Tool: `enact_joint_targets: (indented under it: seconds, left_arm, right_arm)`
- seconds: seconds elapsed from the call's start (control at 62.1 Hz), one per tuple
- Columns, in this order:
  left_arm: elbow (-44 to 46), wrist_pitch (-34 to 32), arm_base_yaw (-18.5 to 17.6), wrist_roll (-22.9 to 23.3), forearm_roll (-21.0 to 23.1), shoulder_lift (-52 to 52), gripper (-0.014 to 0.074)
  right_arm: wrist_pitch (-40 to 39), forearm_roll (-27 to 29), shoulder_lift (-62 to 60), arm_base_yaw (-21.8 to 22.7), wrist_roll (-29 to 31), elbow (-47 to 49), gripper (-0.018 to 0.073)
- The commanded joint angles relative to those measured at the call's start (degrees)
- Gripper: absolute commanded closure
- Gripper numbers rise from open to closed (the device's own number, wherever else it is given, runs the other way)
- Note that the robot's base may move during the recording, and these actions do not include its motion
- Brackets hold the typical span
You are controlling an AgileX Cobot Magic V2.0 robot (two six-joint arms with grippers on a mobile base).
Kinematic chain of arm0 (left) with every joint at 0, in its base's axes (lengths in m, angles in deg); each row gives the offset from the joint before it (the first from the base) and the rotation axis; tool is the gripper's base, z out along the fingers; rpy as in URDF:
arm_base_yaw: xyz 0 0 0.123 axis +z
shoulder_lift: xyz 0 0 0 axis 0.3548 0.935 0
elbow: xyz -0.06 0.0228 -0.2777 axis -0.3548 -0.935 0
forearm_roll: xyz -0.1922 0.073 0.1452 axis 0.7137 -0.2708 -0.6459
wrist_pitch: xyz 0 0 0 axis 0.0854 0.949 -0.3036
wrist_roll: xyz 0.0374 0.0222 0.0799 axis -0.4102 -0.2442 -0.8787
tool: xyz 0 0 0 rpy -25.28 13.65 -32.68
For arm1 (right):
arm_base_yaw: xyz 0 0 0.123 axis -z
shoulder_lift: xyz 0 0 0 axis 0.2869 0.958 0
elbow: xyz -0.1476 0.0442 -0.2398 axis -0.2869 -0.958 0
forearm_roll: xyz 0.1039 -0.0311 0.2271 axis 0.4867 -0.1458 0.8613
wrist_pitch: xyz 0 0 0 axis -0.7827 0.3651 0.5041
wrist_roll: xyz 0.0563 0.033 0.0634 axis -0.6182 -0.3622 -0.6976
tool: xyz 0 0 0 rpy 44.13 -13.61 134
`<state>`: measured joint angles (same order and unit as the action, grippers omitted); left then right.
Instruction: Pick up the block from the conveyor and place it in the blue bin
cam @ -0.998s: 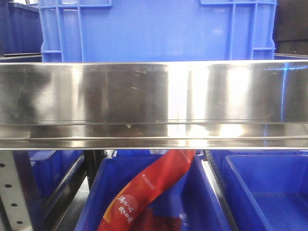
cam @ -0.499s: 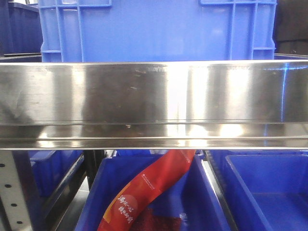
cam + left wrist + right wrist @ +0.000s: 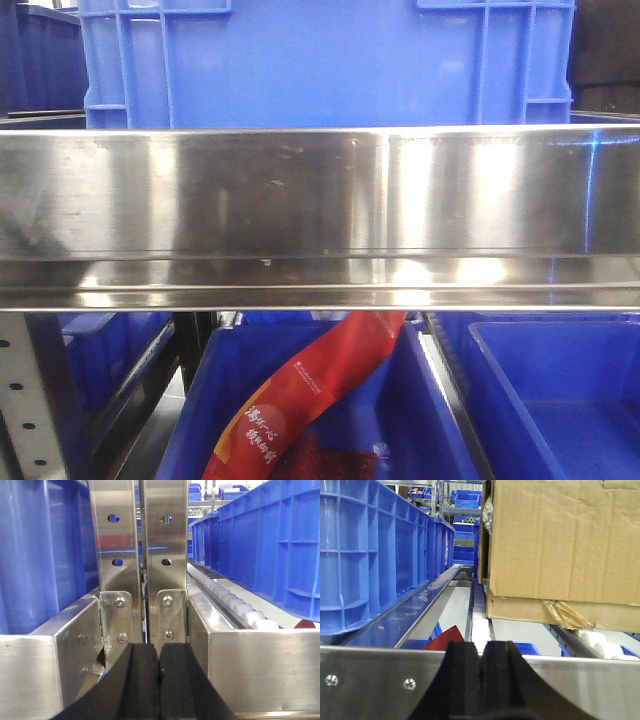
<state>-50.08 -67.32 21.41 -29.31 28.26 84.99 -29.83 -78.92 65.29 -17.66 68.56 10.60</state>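
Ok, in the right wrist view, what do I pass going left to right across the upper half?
Blue crates → steel rail → far blue bins → cardboard box.

The left hand (image 3: 158, 680) fills the bottom centre, its two black fingers (image 3: 140, 680) pressed flat together with nothing between them. Just beyond stand two upright steel posts (image 3: 117, 545) side by side, with bolted brackets at their feet. Blue crates (image 3: 265, 545) line the right, above a row of white rollers (image 3: 235, 605), and another blue crate wall (image 3: 40, 550) fills the left.
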Motion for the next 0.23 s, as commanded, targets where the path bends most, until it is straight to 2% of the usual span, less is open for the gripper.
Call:
enact_joint_targets:
  seconds: [0.0,0.209]
  left_arm:
    - [0.1,-0.8,0.1,0.4,0.4,-0.2,0.0708]
    - [0.1,-0.8,0.1,0.4,0.4,-0.2,0.0708]
  right_arm:
    - [-1.3,-0.5,-0.2,-0.2,0.4,0.0,0.0721]
    - [-1.3,-0.5,-0.2,-0.2,0.4,0.0,0.0721]
